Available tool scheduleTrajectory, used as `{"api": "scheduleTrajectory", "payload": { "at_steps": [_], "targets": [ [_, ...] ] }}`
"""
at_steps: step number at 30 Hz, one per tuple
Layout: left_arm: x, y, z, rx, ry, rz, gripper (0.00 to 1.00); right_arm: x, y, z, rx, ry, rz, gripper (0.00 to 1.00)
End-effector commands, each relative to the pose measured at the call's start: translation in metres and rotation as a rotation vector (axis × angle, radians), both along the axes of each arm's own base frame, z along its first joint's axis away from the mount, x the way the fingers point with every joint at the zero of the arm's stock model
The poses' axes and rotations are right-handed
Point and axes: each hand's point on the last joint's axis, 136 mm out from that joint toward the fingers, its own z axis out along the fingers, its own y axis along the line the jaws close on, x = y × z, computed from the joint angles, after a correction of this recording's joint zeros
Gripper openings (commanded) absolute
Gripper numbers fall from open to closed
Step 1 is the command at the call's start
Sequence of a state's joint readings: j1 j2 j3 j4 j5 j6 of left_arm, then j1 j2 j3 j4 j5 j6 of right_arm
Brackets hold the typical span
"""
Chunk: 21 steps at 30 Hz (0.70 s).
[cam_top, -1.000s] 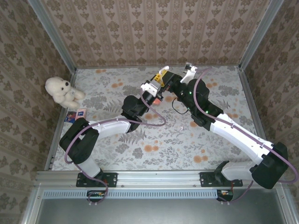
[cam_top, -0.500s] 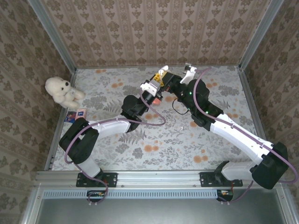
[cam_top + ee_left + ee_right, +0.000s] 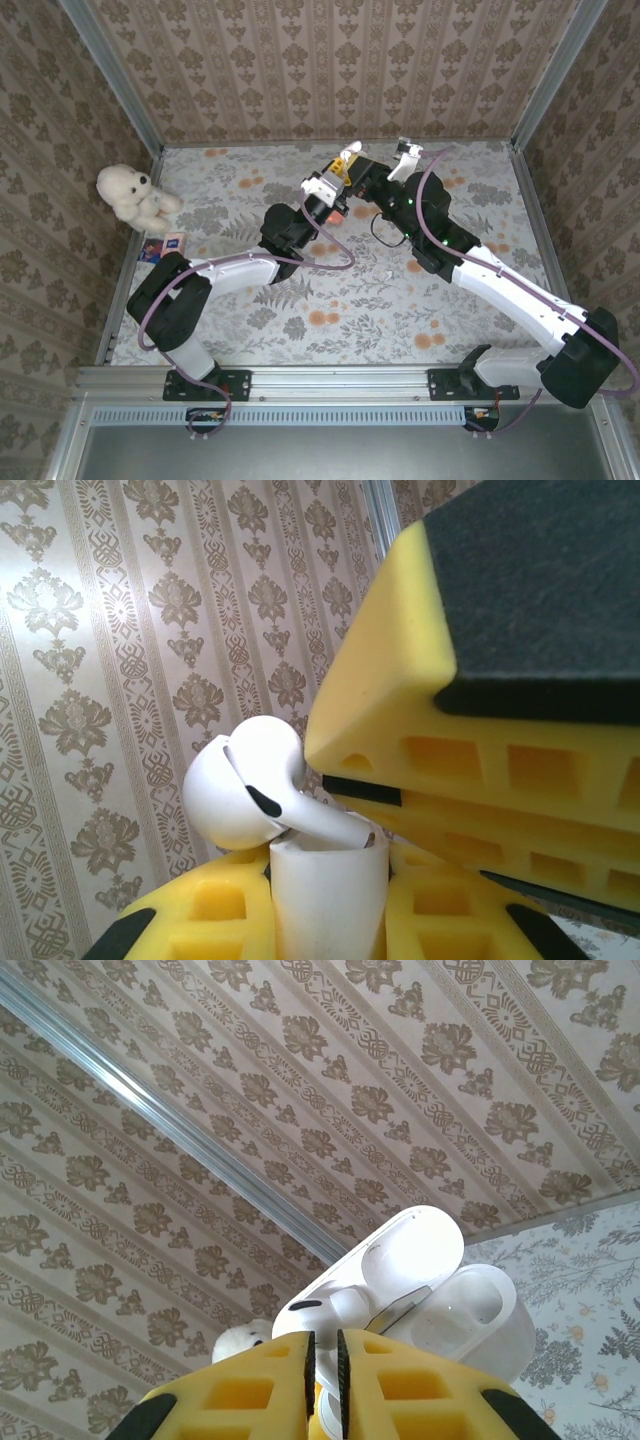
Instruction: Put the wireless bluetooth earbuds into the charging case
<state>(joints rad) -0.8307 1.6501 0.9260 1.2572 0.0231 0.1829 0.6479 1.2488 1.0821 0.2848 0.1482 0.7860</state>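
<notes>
Earbud (image 3: 262,780) rests with its stem in the open case (image 3: 328,912), which our left hand (image 3: 330,865) clamps tight. Our right hand (image 3: 323,1345) is beside it, jaws a slit apart; we cannot tell whether it grips anything.

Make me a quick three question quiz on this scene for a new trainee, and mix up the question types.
1. True or false: the white plush bear lies at the right edge of the floral-patterned table.
2. In the right wrist view, the lid of the white rounded charging case is: A) open, B) shut, C) missing.
3. Short answer: which gripper is clamped on that case?

Key
1. False: the bear sits at the far left.
2. A.
3. The left gripper, its yellow foam fingers on either side of the case.
</notes>
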Motion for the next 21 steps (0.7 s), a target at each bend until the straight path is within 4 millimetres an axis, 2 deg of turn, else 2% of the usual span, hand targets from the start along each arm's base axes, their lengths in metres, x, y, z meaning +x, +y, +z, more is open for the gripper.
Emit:
{"api": "scheduleTrajectory", "payload": {
  "at_steps": [1, 6, 12, 18, 21],
  "targets": [
    [-0.011, 0.007, 0.035, -0.081, -0.068, -0.021, 0.0, -0.003, -0.001, -0.01, -0.016, 0.031, 0.017, 0.2],
    [-0.012, 0.007, 0.033, -0.077, -0.066, -0.023, 0.0, -0.005, -0.005, -0.001, 0.002, 0.015, 0.022, 0.25],
    [-0.012, 0.006, 0.029, -0.069, -0.061, -0.025, 0.0, -0.01, -0.012, 0.019, 0.02, -0.023, 0.028, 0.35],
    [-0.014, 0.01, 0.025, -0.055, -0.061, -0.032, 0.0, -0.023, -0.027, 0.038, -0.002, -0.05, 0.02, 0.44],
    [-0.016, 0.014, 0.024, -0.05, -0.059, -0.061, 0.0, -0.03, -0.037, 0.04, -0.071, -0.036, 0.014, 0.46]
  ]
}}
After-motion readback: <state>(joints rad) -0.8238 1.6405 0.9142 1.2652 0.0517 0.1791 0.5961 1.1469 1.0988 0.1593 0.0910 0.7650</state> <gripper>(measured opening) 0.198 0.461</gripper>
